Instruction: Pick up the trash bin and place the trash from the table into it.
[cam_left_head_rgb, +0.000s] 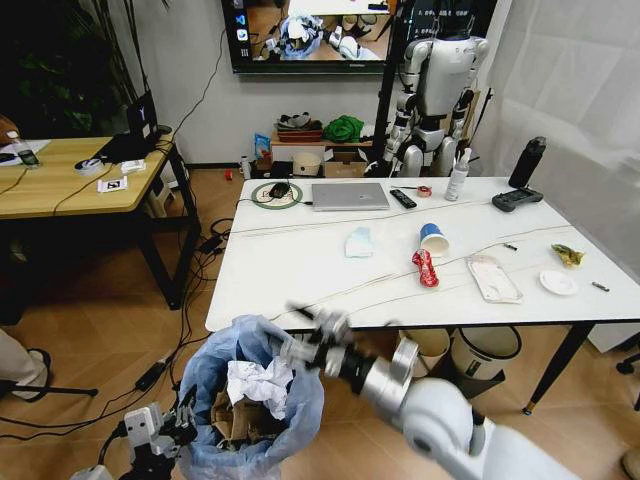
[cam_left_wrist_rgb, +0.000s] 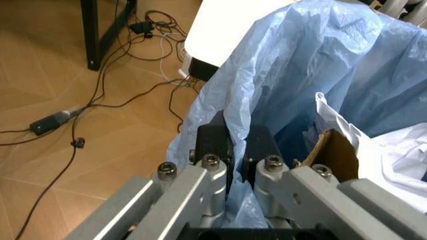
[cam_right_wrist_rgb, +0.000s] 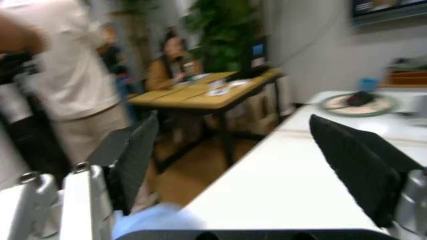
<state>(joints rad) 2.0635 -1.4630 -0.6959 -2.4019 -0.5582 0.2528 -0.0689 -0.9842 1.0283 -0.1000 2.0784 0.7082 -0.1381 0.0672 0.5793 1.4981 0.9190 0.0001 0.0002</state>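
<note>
The trash bin (cam_left_head_rgb: 250, 400) with its light-blue bag stands low in front of the table (cam_left_head_rgb: 290, 270), near its front left corner. My left gripper (cam_left_head_rgb: 185, 415) is shut on the bag's rim (cam_left_wrist_rgb: 233, 150). Crumpled white paper (cam_left_head_rgb: 258, 380) and brown cardboard (cam_left_wrist_rgb: 333, 152) lie inside the bin. My right gripper (cam_left_head_rgb: 315, 335) is open and holds nothing, hovering over the bin at the table's front edge (cam_right_wrist_rgb: 300, 185). On the table lie a crumpled paper (cam_left_head_rgb: 359, 241), a blue-white cup (cam_left_head_rgb: 433, 238), a red wrapper (cam_left_head_rgb: 425, 268), a flat white packet (cam_left_head_rgb: 494, 278) and a small white plate (cam_left_head_rgb: 558, 283).
A silver laptop (cam_left_head_rgb: 350, 195), a black remote (cam_left_head_rgb: 403, 198), a controller (cam_left_head_rgb: 517, 199) and a black bottle (cam_left_head_rgb: 527, 162) sit at the table's far side. A cream bin (cam_left_head_rgb: 430, 345) and a dark grey bin (cam_left_head_rgb: 487, 350) stand under it. A wooden desk (cam_left_head_rgb: 70, 175) is at left, with cables on the floor.
</note>
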